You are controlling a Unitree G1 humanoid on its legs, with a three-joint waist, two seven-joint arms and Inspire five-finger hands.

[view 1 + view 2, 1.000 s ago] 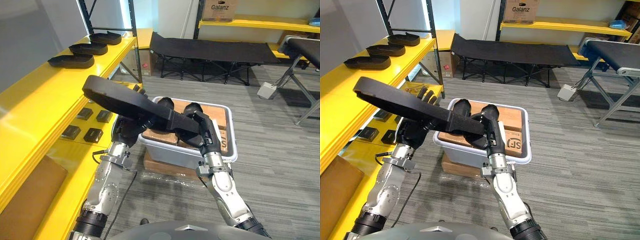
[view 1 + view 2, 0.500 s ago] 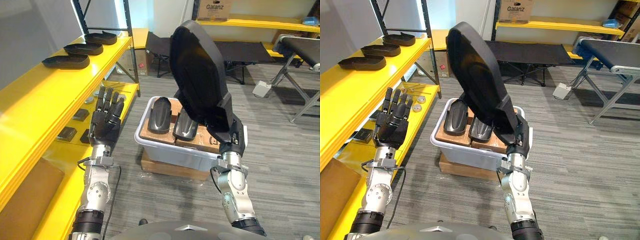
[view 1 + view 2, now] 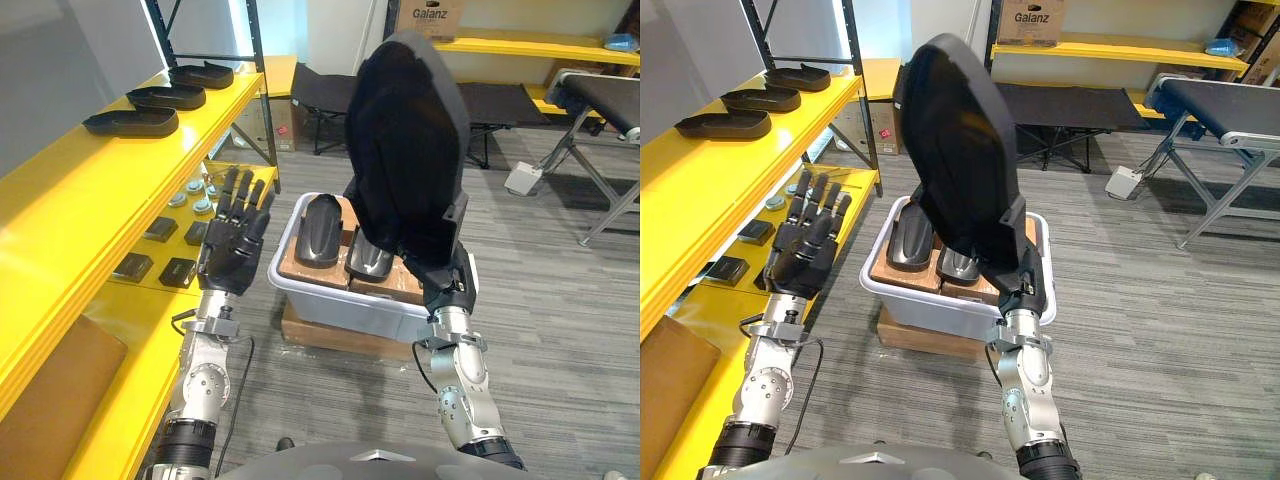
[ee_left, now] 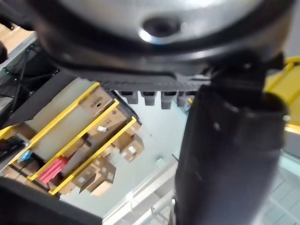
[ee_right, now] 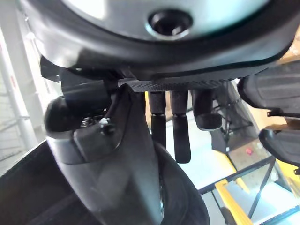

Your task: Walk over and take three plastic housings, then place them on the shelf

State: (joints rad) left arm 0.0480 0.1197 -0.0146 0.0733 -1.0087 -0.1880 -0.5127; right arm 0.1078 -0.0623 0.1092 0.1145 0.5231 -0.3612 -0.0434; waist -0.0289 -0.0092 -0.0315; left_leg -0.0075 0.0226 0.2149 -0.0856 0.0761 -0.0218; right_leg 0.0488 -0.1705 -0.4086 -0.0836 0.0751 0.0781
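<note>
Left eye view: the right hand (image 3: 446, 286) is clamped on the narrow lower end of a big black plastic housing (image 3: 405, 150). It holds the housing upright in the air above the grey bin (image 3: 335, 303). The housing is matte black, long and oval, broad and rounded at the top, stepping in to a squared neck at the grip. The broad face is toward the camera.

Two smaller glossy black housings (image 3: 322, 230) (image 3: 368, 256) lie side by side in the bin on brown cardboard. The bin sits on a flat cardboard box (image 3: 325, 335) on the grey floor.

The left hand (image 3: 232, 252) is raised beside the bin with fingers straight and spread, holding nothing and well clear of the held housing. Three more shallow black housings (image 3: 130, 122) (image 3: 166, 97) (image 3: 205, 75) sit in a row on the top yellow shelf (image 3: 80, 190) on the robot's left. Small black blocks (image 3: 180, 271) lie on the lower shelf level.

Right wrist view adds the grip up close: the thumb and fingers (image 5: 181, 138) close round the housing's dark curved body (image 5: 122, 187). Head views hide most of that behind the housing.

Left wrist view shows the left hand's fingers (image 4: 151, 96) extended with nothing between them and the thumb. Past them are distant yellow racks with cardboard boxes (image 4: 93, 140).
</note>
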